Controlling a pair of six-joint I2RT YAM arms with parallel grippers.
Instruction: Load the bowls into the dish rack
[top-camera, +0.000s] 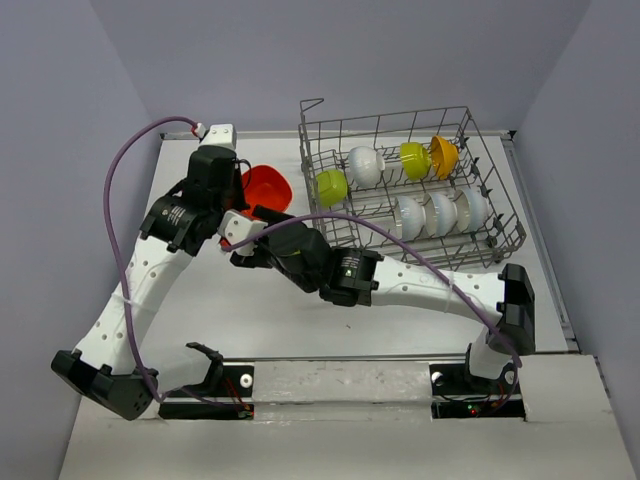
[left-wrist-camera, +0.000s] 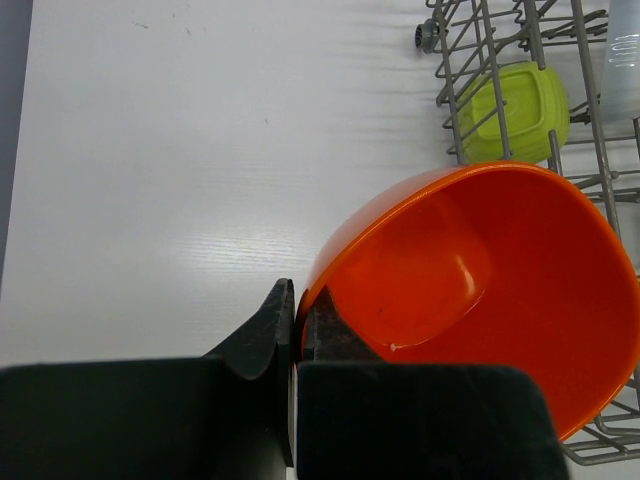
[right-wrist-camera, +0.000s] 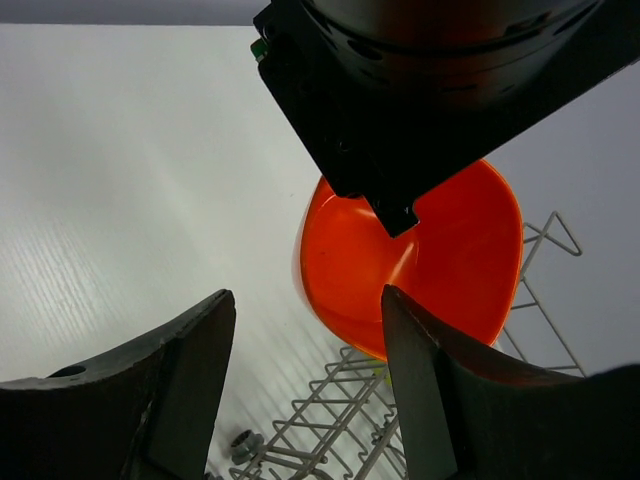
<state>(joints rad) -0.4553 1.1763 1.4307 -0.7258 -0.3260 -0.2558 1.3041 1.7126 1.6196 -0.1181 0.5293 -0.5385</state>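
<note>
Red-orange bowl (top-camera: 268, 187), rim clamped by left gripper (left-wrist-camera: 297, 303), hangs just outside left wall of dish rack (top-camera: 318, 160); right gripper (right-wrist-camera: 305, 297) splayed, empty, near same wall.

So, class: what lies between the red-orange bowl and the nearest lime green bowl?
The dish rack's wire side wall stands between them; the top external view shows it.

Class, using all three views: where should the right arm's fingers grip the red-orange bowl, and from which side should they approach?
Grip the thin rim of the red-orange bowl, one finger inside and one outside, on the bare edge away from the left gripper, which pinches the rim. The bowl's opening faces the open right gripper, so probably come from that side.
</note>
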